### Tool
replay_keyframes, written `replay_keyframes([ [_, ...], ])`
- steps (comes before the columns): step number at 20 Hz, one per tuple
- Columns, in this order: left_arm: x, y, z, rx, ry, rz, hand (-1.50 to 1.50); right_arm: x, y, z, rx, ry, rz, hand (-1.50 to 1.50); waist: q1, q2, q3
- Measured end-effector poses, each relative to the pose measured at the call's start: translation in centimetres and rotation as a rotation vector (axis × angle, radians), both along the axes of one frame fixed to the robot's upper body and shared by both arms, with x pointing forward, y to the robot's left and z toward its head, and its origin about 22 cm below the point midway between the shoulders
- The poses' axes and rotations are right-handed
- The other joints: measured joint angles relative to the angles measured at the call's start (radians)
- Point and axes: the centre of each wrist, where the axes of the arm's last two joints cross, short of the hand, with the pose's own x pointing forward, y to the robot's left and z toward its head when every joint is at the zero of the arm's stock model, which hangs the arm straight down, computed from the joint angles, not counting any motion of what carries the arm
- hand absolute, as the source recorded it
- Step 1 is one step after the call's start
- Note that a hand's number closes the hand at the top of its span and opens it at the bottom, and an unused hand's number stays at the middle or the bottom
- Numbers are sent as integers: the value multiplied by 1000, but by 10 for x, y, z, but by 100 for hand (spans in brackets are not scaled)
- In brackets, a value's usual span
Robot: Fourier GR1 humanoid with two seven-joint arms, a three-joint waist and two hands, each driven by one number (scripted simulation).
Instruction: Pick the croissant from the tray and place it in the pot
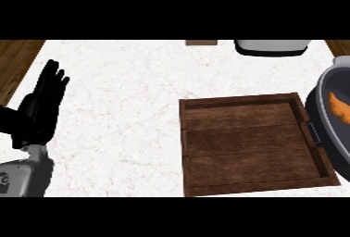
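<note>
Lying inside the dark grey round metal pot [327, 82] at the right edge of the view, the orange-brown croissant [337, 107] shows only as a narrow curved piece, because the picture's edge cuts off most of the pot. The croissant rests against the grey inner side of the pot, below its dark rim.

Just left of the pot stands the dark brown rectangular wooden tray [249, 148], with a low raised rim on all four sides and a bottom of broad planks. The right rim of the tray is just beside the wall of the pot. Whether they touch, I cannot tell. Both stand on the white marble surface [123, 129].

The black left hand [37, 113] shows at the left edge, well apart from the tray and the pot. It is held upright with its fingers [53, 76] straight, pointing to the far side and slightly spread, and they hold nothing. Below it the grey left forearm [24, 176] comes in from the near left corner.

At the far edge of the surface there is a white rounded container with a black base [271, 46], only partly in view. Left of it lies a small brown flat piece [201, 42], too small to identify. Brown wooden floor [15, 58] shows beyond the far left corner of the surface.
</note>
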Motion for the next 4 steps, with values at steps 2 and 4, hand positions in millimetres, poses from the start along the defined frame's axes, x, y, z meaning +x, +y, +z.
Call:
replay_keyframes([
  [2, 2, -4, 0, -6, 2, -2, 0, -7, -3, 0, -7, 13, -5, -150, -1, -1, 0],
  [4, 1, -3, 0, 0, 4, -1, 0, -15, -5, -1, -12, 24, -11, -150, -2, -1, 0],
])
